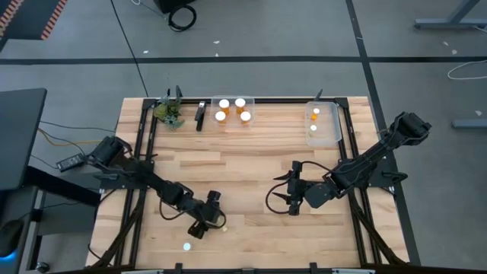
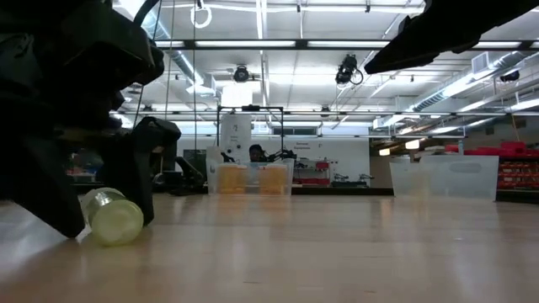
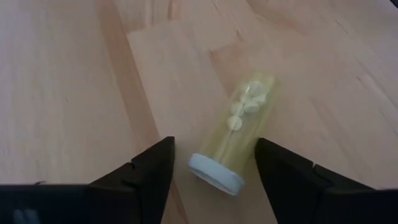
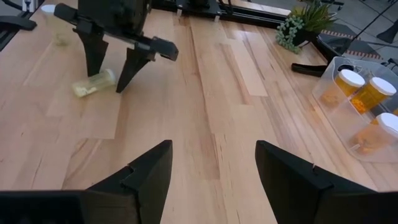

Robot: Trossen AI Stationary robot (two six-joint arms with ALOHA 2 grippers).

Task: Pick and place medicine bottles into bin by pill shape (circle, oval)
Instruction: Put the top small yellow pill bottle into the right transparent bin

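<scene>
A pale yellow translucent medicine bottle (image 3: 239, 134) with a white cap (image 3: 216, 173) lies on its side on the wooden table, with small round white pills inside. It also shows in the low view (image 2: 112, 215) and the right wrist view (image 4: 93, 83). My left gripper (image 3: 214, 142) is open, low at the table near the near edge (image 1: 211, 222). Its fingers stand on either side of the bottle's cap end with a gap on each side. My right gripper (image 4: 213, 144) is open and empty over the table's middle right (image 1: 293, 194).
A clear bin (image 1: 232, 110) at the far middle holds several orange bottles. A second clear bin (image 1: 325, 123) at the far right holds two. Another white-capped bottle (image 1: 187, 246) stands near the near edge. A small plant (image 1: 170, 113) and a dark tool (image 1: 200, 116) sit at the far left.
</scene>
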